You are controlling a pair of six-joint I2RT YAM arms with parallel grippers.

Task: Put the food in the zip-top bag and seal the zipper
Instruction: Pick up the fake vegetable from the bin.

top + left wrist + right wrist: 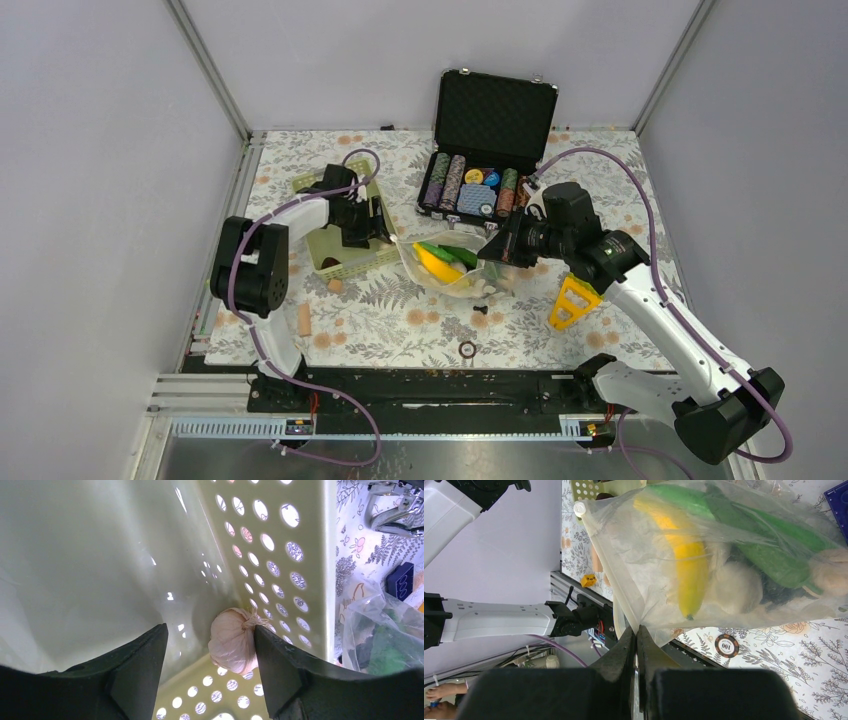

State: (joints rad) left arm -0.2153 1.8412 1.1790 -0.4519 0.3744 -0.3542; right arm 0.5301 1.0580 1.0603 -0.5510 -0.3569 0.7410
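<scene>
left gripper (210, 630): jaws spread, garlic bulb (232, 641) between them, inside green basket (300, 580) | right gripper (636, 632): jaws pressed together, pinching edge of zip-top bag (624, 555)

Glossy, smooth lime-green plastic basket (75, 555); crinkly clear plastic zip-top bag (624, 555); matt, finely ridged white garlic bulb (232, 640).

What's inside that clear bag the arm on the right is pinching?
Through the zip-top bag you can see a yellow banana, green pieces and a pale bulb. A dark lump lies under the green pieces, too covered to identify.
</scene>
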